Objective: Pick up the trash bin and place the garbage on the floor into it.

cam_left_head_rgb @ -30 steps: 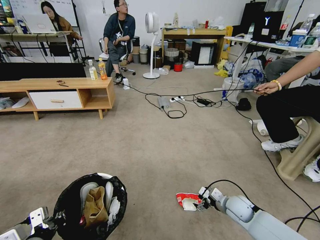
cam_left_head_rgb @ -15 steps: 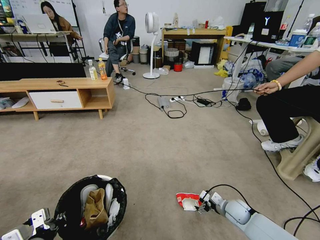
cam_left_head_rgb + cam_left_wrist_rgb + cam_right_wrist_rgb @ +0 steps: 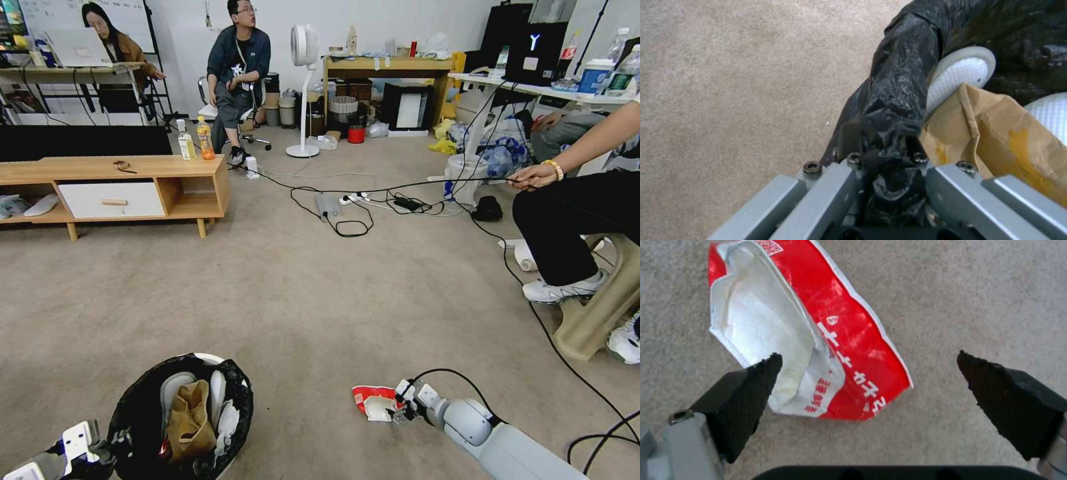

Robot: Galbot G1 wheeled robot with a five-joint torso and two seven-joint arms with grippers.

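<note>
Right wrist view shows our right gripper [image 3: 867,380] spread wide over the red-and-white packet [image 3: 818,326] just ahead on the floor [image 3: 973,290], awaiting descent and pinch, while our left gripper [image 3: 889,163] clamps the trash bin [image 3: 902,90] liner.

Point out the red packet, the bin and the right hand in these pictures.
packet [image 3: 849,340]: right wrist view, on its red printed face.
bin [image 3: 137,393]: head view, on the black bag over its rim.
right hand [image 3: 869,365]: right wrist view, midway between its open black fingertips.
</note>
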